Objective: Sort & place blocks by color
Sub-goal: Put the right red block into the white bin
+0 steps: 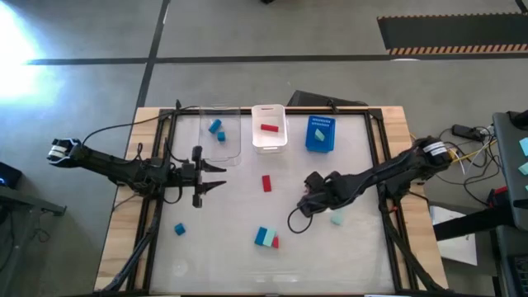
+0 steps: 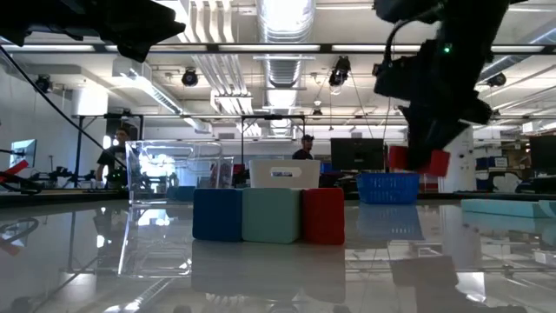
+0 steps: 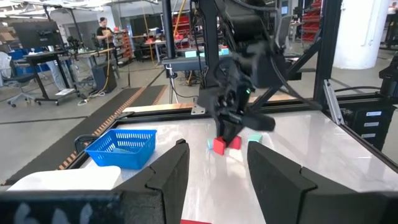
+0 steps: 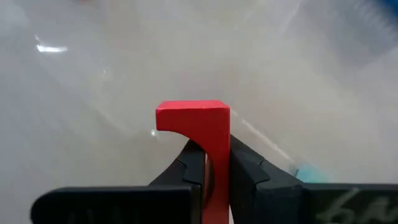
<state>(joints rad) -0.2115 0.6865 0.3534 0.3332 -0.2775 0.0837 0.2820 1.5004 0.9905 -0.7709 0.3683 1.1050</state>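
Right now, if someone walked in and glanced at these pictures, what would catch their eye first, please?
Most striking is the right gripper, lifted off the table right of centre, clamped on a red block. Next, the row of three blocks near the front edge: blue block, mint-teal block and red cube side by side. At the far edge stand three bins: clear bin, white bin, blue basket.

Clear bin [image 1: 221, 132], white bin [image 1: 269, 127], blue bin [image 1: 320, 134] in a row; loose blocks [image 1: 266, 238] below; both arms inboard.
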